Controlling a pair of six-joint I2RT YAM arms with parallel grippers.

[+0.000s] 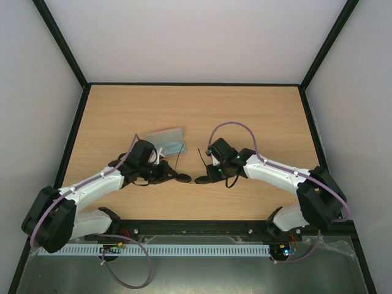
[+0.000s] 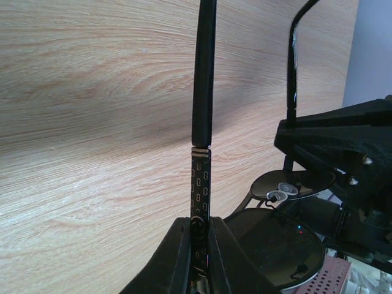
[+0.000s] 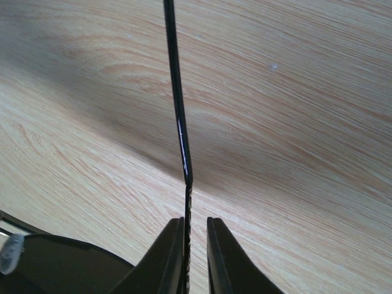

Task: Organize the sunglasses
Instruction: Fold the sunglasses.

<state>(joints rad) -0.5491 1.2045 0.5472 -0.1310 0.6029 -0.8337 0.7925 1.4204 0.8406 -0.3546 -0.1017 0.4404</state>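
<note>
1. We reckon we're at the folding step. Both arms have met at the sunglasses [image 1: 184, 178], one on each temple, and both temples stick straight out, unfolded.
2. The sunglasses sit just on the near side of the light blue glasses case [image 1: 173, 147]. Their lenses are on the side away from the case and their temples reach back towards it.
3. The left gripper [image 2: 197, 229] is clamped tight on one temple right by the hinge, with no gap showing.
4. The right gripper [image 3: 195, 229] has the other temple between nearly closed fingers. The wire lies against one finger with a sliver of daylight to the other, so from this angle we can't tell if it's truly pinched.
5. Next move, we think: one side holds steady while the other swings its temple in across the lenses. It should be slow and light, because that frame looks easy to bend.
6. Materials: the lenses are dark, glossy ovals. The frame is thin black wire, with a patterned metal strip by the hinge and a smooth rounded sleeve further along. The table [image 1: 245, 116] is matte, pale wood-grain.
</note>
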